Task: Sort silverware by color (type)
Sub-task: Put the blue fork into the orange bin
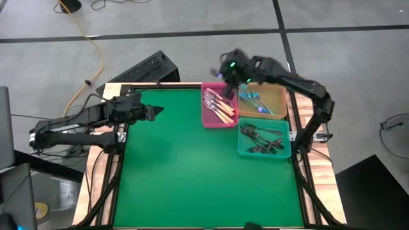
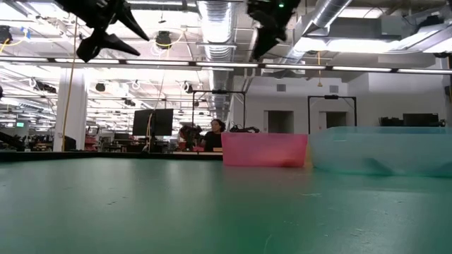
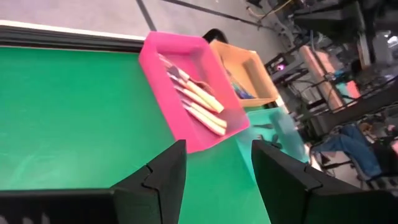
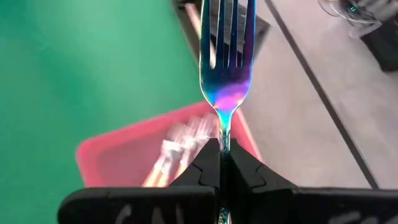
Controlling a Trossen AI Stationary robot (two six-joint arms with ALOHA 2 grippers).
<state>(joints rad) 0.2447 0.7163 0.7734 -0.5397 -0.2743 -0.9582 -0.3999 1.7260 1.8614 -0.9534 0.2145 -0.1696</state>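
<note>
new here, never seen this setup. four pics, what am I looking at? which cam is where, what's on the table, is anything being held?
It is a robot with two dark arms at a green table. One picture looks straight down, one looks level across the table top, and one sits on each wrist.

At the table's far right stand three bins: a pink bin with tan-handled forks, an orange bin with blue forks, and a teal bin with black forks.

The right gripper, above the pink and orange bins, has its jaws shut on an iridescent blue fork, tines pointing away from the gripper. The left gripper hangs over the table's left side, jaws open and empty.
</note>
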